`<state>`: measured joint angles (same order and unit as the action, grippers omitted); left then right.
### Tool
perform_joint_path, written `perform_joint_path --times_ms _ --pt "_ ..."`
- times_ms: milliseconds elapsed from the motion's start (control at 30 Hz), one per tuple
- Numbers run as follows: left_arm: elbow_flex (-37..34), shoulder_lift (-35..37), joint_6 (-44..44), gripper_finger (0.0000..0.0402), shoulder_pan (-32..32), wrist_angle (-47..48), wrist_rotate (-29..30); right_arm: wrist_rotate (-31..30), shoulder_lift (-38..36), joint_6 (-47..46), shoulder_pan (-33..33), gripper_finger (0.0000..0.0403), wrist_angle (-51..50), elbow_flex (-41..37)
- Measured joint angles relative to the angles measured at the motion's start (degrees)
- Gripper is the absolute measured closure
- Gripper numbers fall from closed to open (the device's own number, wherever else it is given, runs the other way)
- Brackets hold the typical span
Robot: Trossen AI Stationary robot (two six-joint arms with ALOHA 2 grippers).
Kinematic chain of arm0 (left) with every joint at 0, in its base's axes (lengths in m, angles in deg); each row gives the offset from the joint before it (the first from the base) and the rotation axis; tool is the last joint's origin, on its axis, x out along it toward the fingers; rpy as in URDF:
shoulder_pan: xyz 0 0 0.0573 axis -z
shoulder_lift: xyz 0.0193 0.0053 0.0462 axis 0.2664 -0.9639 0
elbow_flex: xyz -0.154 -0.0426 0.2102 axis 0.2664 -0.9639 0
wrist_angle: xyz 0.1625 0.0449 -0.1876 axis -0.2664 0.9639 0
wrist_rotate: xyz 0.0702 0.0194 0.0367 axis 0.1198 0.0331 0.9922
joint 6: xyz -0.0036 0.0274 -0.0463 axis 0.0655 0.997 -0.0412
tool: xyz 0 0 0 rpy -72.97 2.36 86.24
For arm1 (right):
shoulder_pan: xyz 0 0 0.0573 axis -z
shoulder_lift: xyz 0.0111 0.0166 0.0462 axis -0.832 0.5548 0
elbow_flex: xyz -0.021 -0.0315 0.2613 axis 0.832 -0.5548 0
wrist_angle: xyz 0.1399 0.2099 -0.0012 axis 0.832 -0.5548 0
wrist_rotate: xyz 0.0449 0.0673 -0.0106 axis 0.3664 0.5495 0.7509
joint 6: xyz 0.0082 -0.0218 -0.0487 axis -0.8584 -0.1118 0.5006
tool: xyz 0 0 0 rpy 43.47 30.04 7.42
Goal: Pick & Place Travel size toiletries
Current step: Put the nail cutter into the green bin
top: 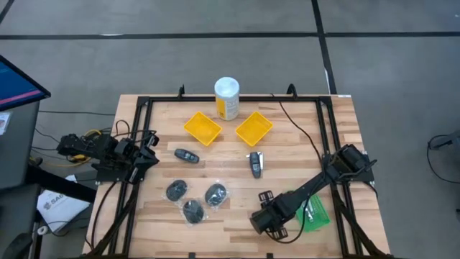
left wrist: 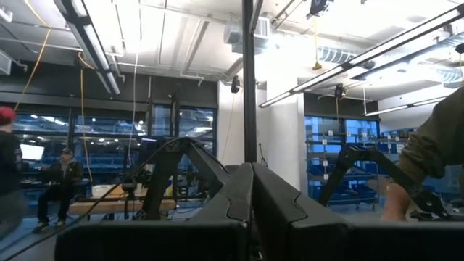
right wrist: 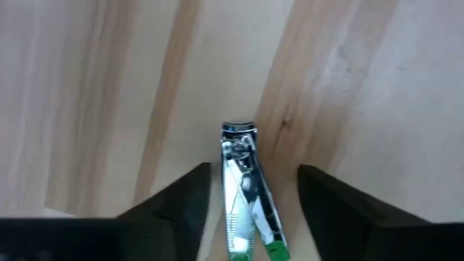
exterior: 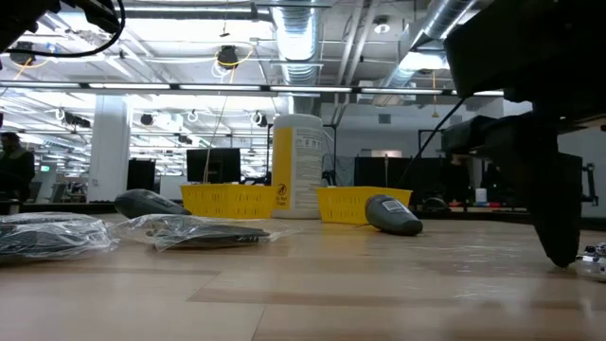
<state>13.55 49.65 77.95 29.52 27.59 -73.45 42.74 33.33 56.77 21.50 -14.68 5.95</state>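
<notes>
A small silver nail clipper [right wrist: 241,185] with a green end lies flat on the wood. My right gripper [right wrist: 254,171] is open and points down over it near the table's near edge [top: 267,221], one finger on each side, not touching. Three dark discs in clear wrap [top: 176,190] [top: 215,194] [top: 192,211] lie left of it. Two black oblong pieces [top: 187,155] [top: 255,164] lie farther back. My left gripper [top: 149,147] is shut and waits at the table's left edge, pointing level into the room [left wrist: 251,210].
Two square yellow trays [top: 202,127] [top: 254,128] and a tall white-capped yellow canister [top: 226,98] stand at the far side. A green packet [top: 314,214] lies right of my right gripper. A black cable [top: 302,129] crosses the right side.
</notes>
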Motion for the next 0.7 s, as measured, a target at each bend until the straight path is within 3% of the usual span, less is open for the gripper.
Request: perform_joint_path --times_ms 267,700 --pt "0.0 0.0 0.0 0.0399 0.0 0.0 0.0 1.3 0.2 0.0 0.4 0.0359 0.9 -0.1" --pt "0.0 0.0 0.0 0.0399 0.0 0.0 0.0 1.7 -2.5 -3.0 0.5 0.0361 -0.2 3.3"
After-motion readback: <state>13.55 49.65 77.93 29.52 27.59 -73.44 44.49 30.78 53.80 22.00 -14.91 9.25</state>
